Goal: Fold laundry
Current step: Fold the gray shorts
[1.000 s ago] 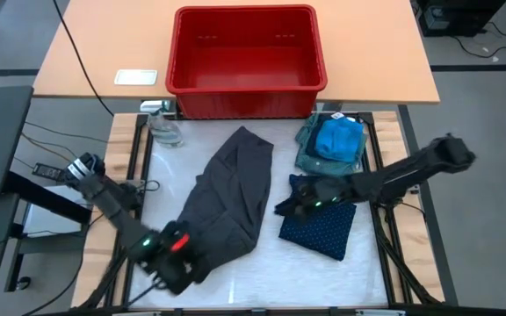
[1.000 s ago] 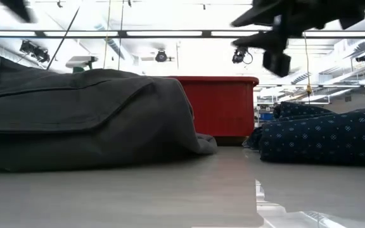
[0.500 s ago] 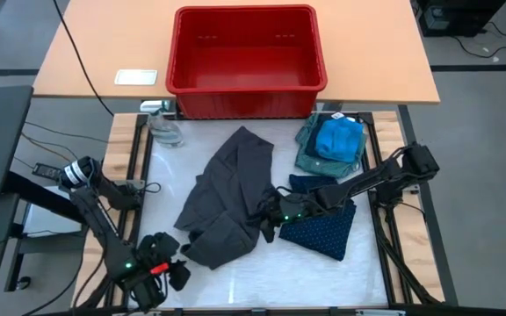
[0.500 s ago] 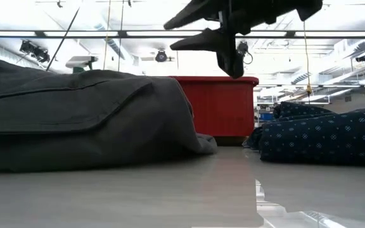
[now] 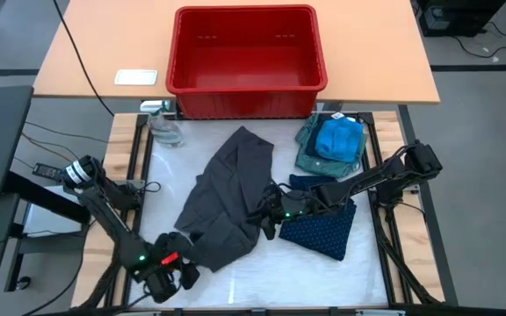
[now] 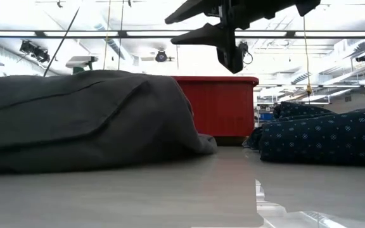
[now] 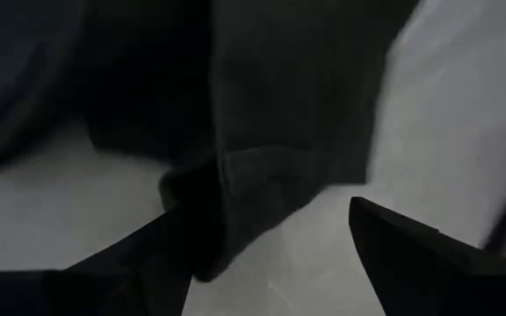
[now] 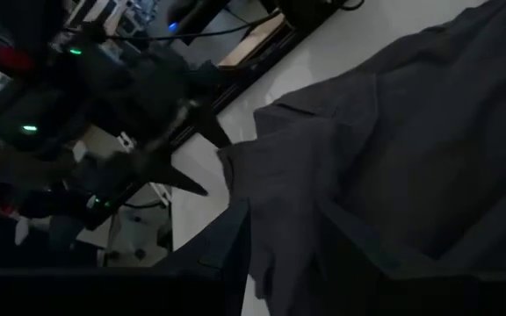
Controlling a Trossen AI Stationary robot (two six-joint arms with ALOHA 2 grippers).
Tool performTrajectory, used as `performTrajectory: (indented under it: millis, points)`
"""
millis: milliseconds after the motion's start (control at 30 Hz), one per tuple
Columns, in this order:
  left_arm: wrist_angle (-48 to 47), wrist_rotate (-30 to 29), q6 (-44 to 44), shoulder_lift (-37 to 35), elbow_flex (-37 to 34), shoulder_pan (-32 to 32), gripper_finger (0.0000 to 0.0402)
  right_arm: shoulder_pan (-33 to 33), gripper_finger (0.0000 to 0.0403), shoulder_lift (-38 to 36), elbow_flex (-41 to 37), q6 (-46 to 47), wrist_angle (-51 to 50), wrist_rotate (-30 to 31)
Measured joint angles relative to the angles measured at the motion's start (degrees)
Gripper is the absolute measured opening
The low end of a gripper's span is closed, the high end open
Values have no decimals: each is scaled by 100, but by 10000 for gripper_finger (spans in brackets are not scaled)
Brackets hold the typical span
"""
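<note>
The large charcoal-grey garment (image 5: 231, 197) lies crumpled on the white mat and fills the left of the low view (image 6: 87, 114). My left gripper (image 5: 180, 270) is at its near-left corner, open. In the left wrist view (image 7: 262, 209) that folded corner (image 7: 235, 197) lies between the fingers; I cannot tell whether they touch it. My right gripper (image 5: 269, 219) hovers open over the garment's right edge, clear above it (image 6: 224, 50). The navy dotted piece (image 5: 323, 230) lies to the right. Beyond it are the dark navy one (image 5: 310, 184), the grey-green shirt (image 5: 310, 160) and the bright blue one (image 5: 339, 139).
The red plastic bin (image 5: 247, 88) stands on the wooden table past the mat's far edge. A clear plastic item (image 5: 161, 127) sits at the mat's far-left corner and a white card (image 5: 136, 77) lies beyond it. Bare mat shows along the near edge (image 5: 262, 281).
My right gripper has swung from over the navy dotted piece toward the table's left, to the charcoal garment's right edge. My left gripper has drawn back off the garment toward the near-left corner, then come back to its corner. The garment's left part has sunk lower.
</note>
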Motion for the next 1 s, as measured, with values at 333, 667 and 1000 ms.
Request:
performTrajectory:
  millis: [333, 667, 1000]
  points:
    - [1037, 28, 523, -97, -441, 159, 63, 146, 128, 0, -2, -98, -192, 28]
    - [2143, 1382, 4953, -204, 782, 59, 17, -161, 132, 0, -4, -1391, 552, -889]
    - [1934, 1845, 3332, -113, 232, -87, 16, -91, 192, 1561, 2172, -2939, -847, -1508]
